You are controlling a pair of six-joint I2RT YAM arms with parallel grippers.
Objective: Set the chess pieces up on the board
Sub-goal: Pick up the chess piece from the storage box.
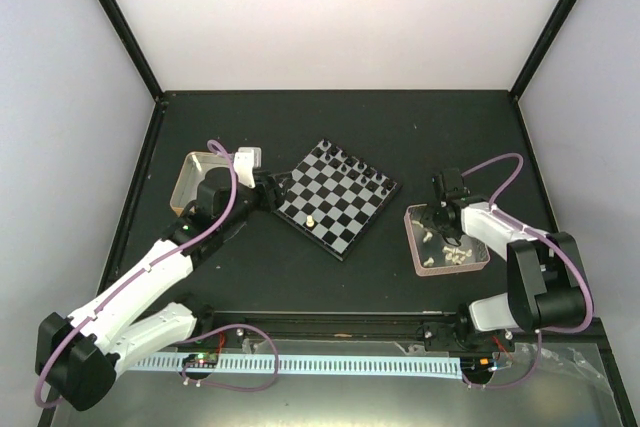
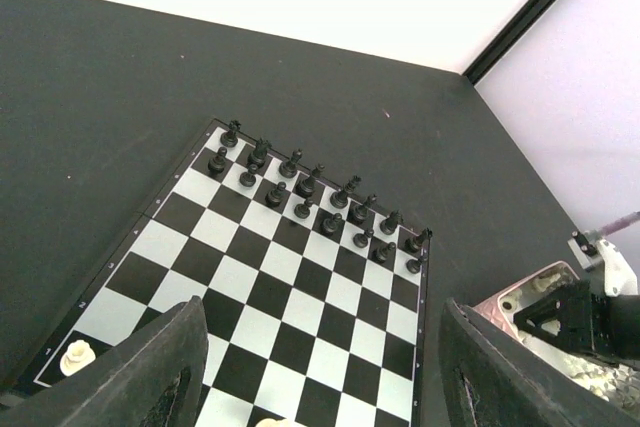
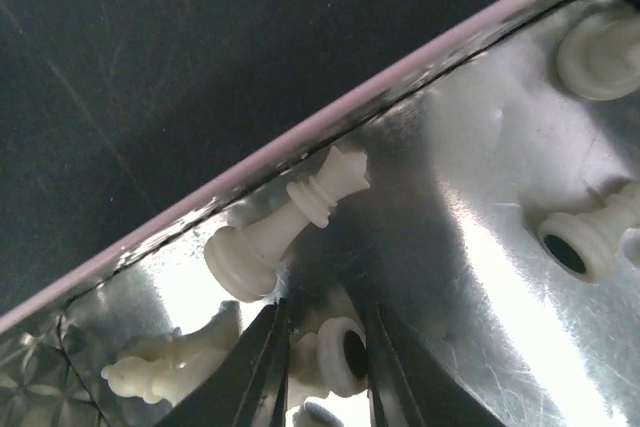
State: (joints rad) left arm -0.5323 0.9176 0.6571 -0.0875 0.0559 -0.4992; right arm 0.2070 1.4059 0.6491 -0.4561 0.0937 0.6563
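The board (image 1: 337, 197) lies turned like a diamond in the middle of the table. Black chess pieces (image 2: 320, 197) stand in two rows along its far edge. One white piece (image 2: 78, 355) stands on a near corner square. My left gripper (image 2: 320, 327) hovers open over the board's near-left side with nothing between its fingers. Down inside the pink tray (image 1: 410, 232), my right gripper (image 3: 325, 312) has its fingers pressed on both sides of a white piece (image 3: 335, 352) lying on its side. More white pieces (image 3: 285, 227) lie around it on the shiny tray floor.
A yellow-rimmed tin (image 1: 195, 172) stands at the left, behind my left arm. The tray's pink rim (image 3: 330, 112) runs just beyond the right fingers. Black frame posts and white walls close in the dark table.
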